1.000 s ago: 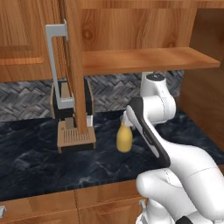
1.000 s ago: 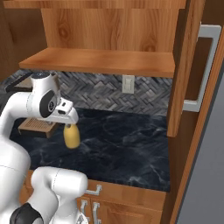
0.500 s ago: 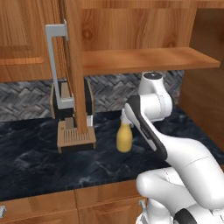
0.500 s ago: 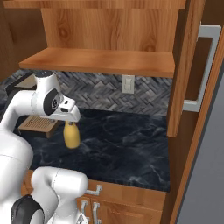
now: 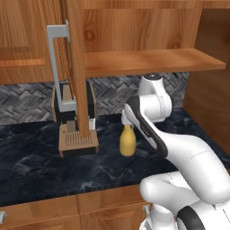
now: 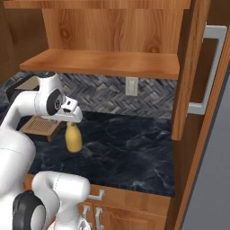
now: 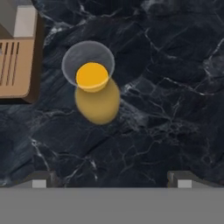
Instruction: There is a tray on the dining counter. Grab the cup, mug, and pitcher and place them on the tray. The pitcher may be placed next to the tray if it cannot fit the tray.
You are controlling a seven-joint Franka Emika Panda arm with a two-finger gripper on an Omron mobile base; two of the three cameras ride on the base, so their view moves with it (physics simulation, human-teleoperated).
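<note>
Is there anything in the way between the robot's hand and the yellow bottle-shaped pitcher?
Nothing visible blocks it. The open gripper hangs over the mustard-yellow bottle-shaped pitcher, which stands alone on the black marble counter. In the hand view its grey neck rim faces the camera. The wooden coffee machine tray sits off to one side, apart from it.

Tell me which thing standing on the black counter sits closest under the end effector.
The mustard-yellow pitcher, standing upright right below the open end effector. The wooden-based coffee machine stands farther off to the side.

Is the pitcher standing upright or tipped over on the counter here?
Upright. The pitcher stands on its base on the black marble counter, neck pointing up in both base views; the hand view looks down onto its round mouth.
</note>
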